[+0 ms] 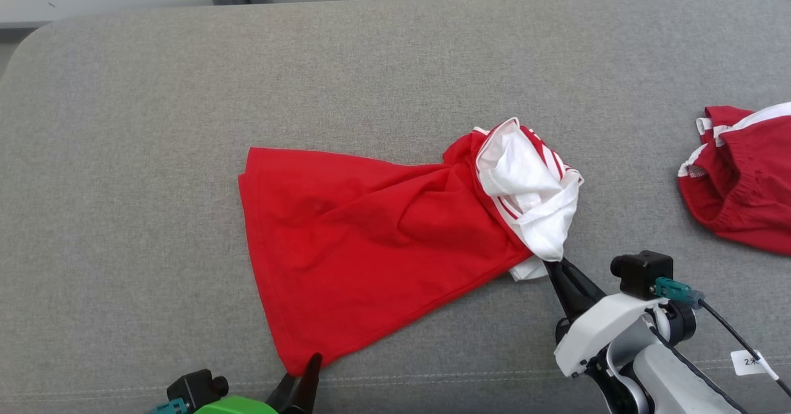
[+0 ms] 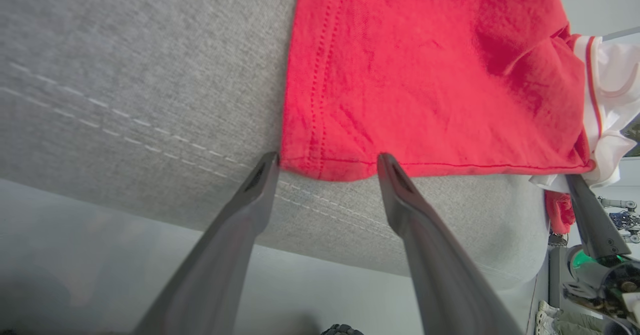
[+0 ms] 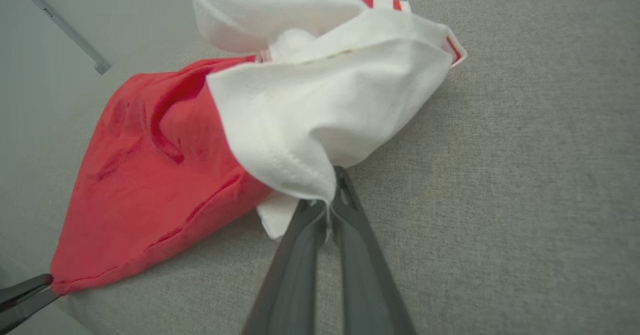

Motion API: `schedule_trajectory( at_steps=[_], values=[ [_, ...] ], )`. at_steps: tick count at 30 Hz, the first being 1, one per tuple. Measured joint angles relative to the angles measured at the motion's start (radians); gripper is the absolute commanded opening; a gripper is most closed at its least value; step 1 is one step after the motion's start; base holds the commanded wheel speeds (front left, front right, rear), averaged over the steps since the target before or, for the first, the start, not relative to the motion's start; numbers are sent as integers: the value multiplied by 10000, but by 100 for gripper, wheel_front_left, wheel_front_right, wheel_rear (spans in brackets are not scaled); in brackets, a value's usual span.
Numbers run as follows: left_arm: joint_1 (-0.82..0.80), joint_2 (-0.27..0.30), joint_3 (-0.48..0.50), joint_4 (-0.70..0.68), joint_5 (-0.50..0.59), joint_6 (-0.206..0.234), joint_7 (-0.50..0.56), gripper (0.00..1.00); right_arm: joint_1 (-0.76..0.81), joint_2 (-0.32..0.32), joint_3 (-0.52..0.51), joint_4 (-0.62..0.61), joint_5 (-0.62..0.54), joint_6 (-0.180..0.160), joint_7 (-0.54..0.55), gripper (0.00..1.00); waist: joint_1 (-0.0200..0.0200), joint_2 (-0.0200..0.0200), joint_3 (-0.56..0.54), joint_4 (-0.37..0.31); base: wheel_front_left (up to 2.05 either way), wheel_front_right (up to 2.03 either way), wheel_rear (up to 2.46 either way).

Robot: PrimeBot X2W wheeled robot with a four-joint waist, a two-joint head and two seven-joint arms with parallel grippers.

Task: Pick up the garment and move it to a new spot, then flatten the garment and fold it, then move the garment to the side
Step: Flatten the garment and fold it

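Right now I see the red-and-white garment (image 1: 358, 247) lying crumpled on the gray cushion (image 1: 123, 154), my right gripper (image 1: 554, 267) clenched on its white edge at the near side, and my left gripper (image 2: 325, 160) spread wide, fingertips flanking the red hem corner.

Cushion (image 1: 154, 92) L open; shorts (image 1: 741, 185) prob. block R.

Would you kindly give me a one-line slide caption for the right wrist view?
Right claw shut on the white edge of the red garment, bunched on the grey cushion.
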State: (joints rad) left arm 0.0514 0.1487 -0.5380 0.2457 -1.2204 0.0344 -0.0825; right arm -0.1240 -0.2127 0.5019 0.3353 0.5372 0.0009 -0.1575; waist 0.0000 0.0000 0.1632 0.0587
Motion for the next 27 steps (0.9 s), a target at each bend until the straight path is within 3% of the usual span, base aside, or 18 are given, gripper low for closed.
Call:
schedule_trajectory(
  at_steps=[2,3,4,5,15,19,24,27],
  values=[
    [-4,0,75,23,-56,0,27,100,0,-8,0,-8,0,0,2,0,0,0,2,-20,0,0,0],
    [-14,-2,113,35,-59,0,25,87,0,-8,0,-15,2,0,2,0,0,0,4,-30,0,0,0],
    [-27,-67,280,42,-180,-2,-31,38,0,-12,0,-33,2,-2,13,0,0,0,9,-45,0,0,0],
    [-36,-88,316,44,-207,-35,-67,0,0,-13,0,-40,2,-10,13,0,0,0,11,-50,0,0,0],
    [-114,-437,625,-251,-769,-453,-173,0,-1,-8,10,-96,2,-12,88,0,0,0,47,-158,0,0,0],
    [-335,-694,1601,-1273,-1785,-880,-568,0,1,-10,-65,-109,10,-13,79,0,0,0,31,-187,0,0,0],
    [-1555,-558,2606,-3016,-2002,-1091,-918,0,17,-36,-171,-84,90,-25,-2,0,0,0,-110,-173,0,0,0],
    [-2003,-84,3033,-3632,-1866,-1045,-957,0,48,-50,-174,-69,100,-23,-2,0,0,0,-222,-170,0,0,0]
  ],
)
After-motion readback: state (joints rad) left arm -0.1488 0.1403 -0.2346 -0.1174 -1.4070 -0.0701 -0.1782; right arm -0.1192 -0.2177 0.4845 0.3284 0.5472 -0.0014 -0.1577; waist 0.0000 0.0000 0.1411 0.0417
